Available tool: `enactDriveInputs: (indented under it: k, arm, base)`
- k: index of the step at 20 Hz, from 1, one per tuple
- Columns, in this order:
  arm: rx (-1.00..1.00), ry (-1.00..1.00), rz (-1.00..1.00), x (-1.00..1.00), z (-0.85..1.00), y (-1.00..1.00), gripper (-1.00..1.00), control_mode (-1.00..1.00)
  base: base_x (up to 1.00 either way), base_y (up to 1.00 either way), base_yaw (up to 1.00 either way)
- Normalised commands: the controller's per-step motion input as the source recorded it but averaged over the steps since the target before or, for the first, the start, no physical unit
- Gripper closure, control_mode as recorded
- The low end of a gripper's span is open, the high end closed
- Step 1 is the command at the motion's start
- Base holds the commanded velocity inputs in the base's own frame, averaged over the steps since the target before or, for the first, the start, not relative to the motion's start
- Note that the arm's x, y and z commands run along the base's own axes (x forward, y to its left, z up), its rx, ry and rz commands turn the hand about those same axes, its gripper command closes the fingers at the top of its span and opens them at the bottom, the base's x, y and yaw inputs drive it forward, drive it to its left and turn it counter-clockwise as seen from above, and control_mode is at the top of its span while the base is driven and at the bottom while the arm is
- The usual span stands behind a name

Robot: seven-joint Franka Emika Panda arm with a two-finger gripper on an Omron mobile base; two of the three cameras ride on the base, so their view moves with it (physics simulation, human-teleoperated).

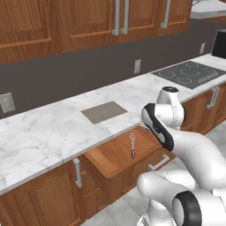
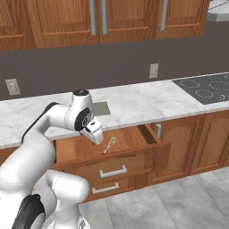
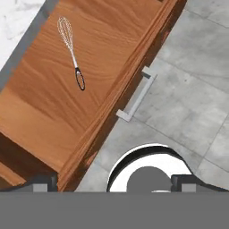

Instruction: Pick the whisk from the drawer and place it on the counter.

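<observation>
The whisk (image 3: 71,51) is thin, with a silver wire head and a slim dark handle that ends in a small loop. It lies flat on the bare wooden floor of the drawer (image 1: 115,155), which is pulled out under the white marble surface (image 1: 53,128). Nothing else lies in the drawer. The gripper (image 3: 114,183) hangs above the drawer's front edge, well apart from the whisk, with the jaws spread wide and holding nothing. The drawer's silver bar handle (image 3: 136,96) is over the grey floor tiles. A grey inset (image 1: 103,111) and a black cooktop (image 1: 190,73) sit in the surface.
</observation>
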Motion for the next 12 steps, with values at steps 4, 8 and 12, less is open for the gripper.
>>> enactDriveInputs:
  k: [4,8,12]
  arm:
    - [0.00,0.12,-0.07,0.03,-1.00,-0.35,-1.00,-1.00]
    - [0.00,0.00,0.00,0.38,-0.99,-0.05,-1.00,-1.00]
    - [0.00,0.00,0.02,0.66,-0.85,0.00,-1.00,-1.00]
  base:
    - [0.00,0.00,0.00]
    - [0.00,0.00,0.00]
    - [0.00,0.00,0.00]
